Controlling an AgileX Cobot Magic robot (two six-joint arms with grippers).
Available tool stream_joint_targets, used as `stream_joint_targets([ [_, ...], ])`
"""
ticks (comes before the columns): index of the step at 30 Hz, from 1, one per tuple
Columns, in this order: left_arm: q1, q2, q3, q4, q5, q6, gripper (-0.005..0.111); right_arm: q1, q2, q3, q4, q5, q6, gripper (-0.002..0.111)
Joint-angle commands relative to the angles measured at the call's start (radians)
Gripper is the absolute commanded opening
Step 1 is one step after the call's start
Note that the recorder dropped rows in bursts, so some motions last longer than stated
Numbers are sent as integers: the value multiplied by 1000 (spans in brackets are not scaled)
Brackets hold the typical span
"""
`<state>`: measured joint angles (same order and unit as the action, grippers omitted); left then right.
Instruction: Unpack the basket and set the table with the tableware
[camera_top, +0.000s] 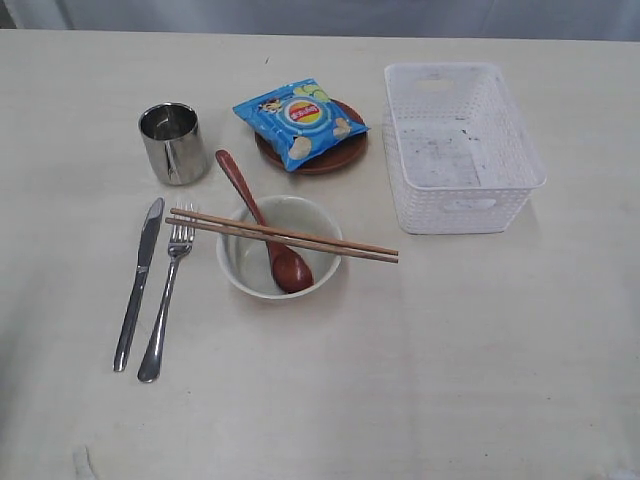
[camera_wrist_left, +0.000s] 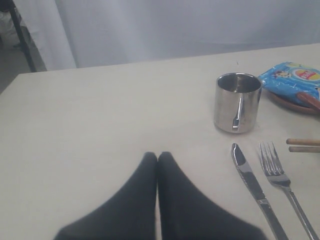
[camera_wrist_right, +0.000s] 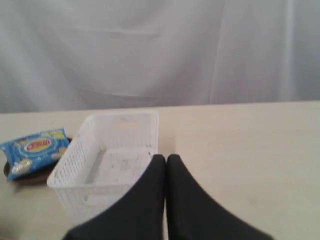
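Observation:
The white basket (camera_top: 460, 145) (camera_wrist_right: 107, 165) stands empty at the right of the table (camera_top: 480, 350). A white bowl (camera_top: 279, 247) holds a reddish-brown spoon (camera_top: 262, 225), and two chopsticks (camera_top: 285, 236) (camera_wrist_left: 303, 145) lie across its rim. Left of the bowl lie a steel knife (camera_top: 138, 282) (camera_wrist_left: 254, 184) and fork (camera_top: 166, 296) (camera_wrist_left: 282, 182). A shiny steel cup (camera_top: 172, 142) (camera_wrist_left: 237, 101) stands behind them. A brown plate (camera_top: 330, 155) carries a blue chip bag (camera_top: 300, 120). My left gripper (camera_wrist_left: 157, 156) is shut and empty, left of the knife. My right gripper (camera_wrist_right: 165, 158) is shut and empty, high up and well short of the basket. Neither arm shows in the exterior view.
A pale curtain (camera_wrist_right: 160, 50) hangs behind the table's far edge. A dark leg of some stand (camera_wrist_left: 22, 35) rises past the table's corner in the left wrist view.

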<state>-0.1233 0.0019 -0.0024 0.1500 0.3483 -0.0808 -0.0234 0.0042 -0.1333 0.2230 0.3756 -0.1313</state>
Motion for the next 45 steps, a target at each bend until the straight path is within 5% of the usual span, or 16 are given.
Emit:
stream_joint_targets([
  [1, -5, -2, 2, -2, -1, -2, 0, 42, -4, 83, -15, -4, 3, 0],
  [45, -5, -2, 2, 4, -1, -2, 0, 96, -4, 133, -277, -28, 227, 0],
])
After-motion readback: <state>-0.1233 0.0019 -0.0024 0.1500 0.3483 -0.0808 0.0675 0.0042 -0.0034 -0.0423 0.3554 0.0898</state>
